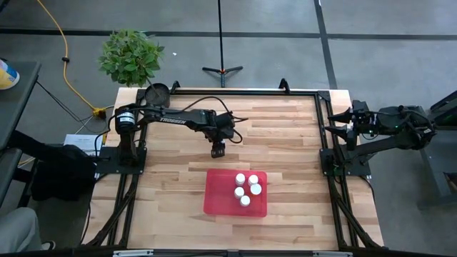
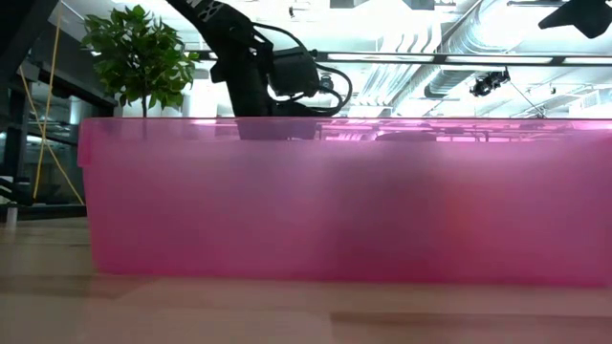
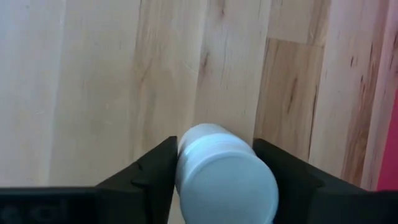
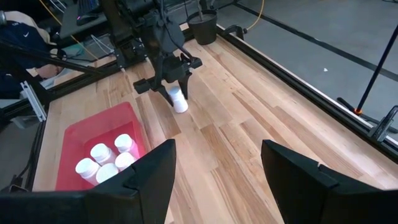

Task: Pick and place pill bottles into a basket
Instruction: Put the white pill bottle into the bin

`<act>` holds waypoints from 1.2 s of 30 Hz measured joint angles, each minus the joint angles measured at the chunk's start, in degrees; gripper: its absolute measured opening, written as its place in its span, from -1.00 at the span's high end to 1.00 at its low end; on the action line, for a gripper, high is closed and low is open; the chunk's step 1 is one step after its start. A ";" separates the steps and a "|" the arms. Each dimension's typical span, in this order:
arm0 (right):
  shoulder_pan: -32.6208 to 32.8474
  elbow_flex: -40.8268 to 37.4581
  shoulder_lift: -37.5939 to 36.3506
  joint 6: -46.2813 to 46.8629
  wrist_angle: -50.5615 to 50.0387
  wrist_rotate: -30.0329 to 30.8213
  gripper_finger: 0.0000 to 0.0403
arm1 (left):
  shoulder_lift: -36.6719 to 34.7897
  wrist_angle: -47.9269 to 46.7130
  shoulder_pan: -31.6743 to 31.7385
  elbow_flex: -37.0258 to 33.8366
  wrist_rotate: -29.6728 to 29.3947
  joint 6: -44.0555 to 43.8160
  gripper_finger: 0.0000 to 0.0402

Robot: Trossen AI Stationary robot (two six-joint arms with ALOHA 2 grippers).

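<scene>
A white pill bottle (image 3: 217,168) stands tilted between the fingers of my left gripper (image 3: 214,144), which is shut on it over the bare wood just beyond the basket's far edge (image 1: 218,150). The right wrist view shows the same bottle (image 4: 178,99) under that gripper (image 4: 171,87). The basket, a red tray (image 1: 218,201), lies near the table's front middle, and several white pill bottles (image 1: 246,187) stand upright in it. In the low view its pink wall (image 2: 335,201) fills the picture. My right gripper (image 4: 217,146) hangs open and holds nothing, pulled back at the table's right edge (image 1: 343,118). My left gripper pinches the bottle's round side wall (image 3: 181,163) between its two fingers, one finger (image 3: 155,168) on each side. The fingers come from above, slanting steeply down. The bottle is tilted, one round end (image 3: 230,186) up toward the wrist and the lower end (image 4: 181,109) on the wood.
A small dark pot (image 1: 157,93) stands at the far left corner, with a green plant (image 1: 131,56) growing in it. A black frame (image 1: 321,135) runs round the table. Bare wood (image 1: 285,143) lies between the basket and the right arm.
</scene>
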 joint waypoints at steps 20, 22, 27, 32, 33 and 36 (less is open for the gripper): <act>0.00 0.00 -0.01 -0.01 -0.12 0.00 -0.12 | -0.16 -2.04 0.00 0.10 -0.02 0.22 -0.05; 0.00 0.00 -0.01 -0.02 -0.12 0.00 -0.12 | -0.17 -2.43 0.00 0.12 -0.02 0.20 -0.05; 0.00 0.00 0.01 -0.02 -0.12 0.02 -0.12 | -0.20 -4.83 0.00 0.76 0.60 0.20 -0.07; 0.00 0.00 0.01 -0.02 -0.12 0.02 -0.12 | -0.07 -6.81 -0.02 2.52 0.85 0.20 -0.09; 0.00 0.00 0.01 -0.02 -0.12 0.02 -0.12 | -0.07 -7.18 -0.02 3.08 0.90 0.20 -0.08; 0.00 0.00 0.01 -0.02 -0.12 0.02 -0.12 | -0.07 -8.66 -0.02 4.69 0.87 0.48 -0.06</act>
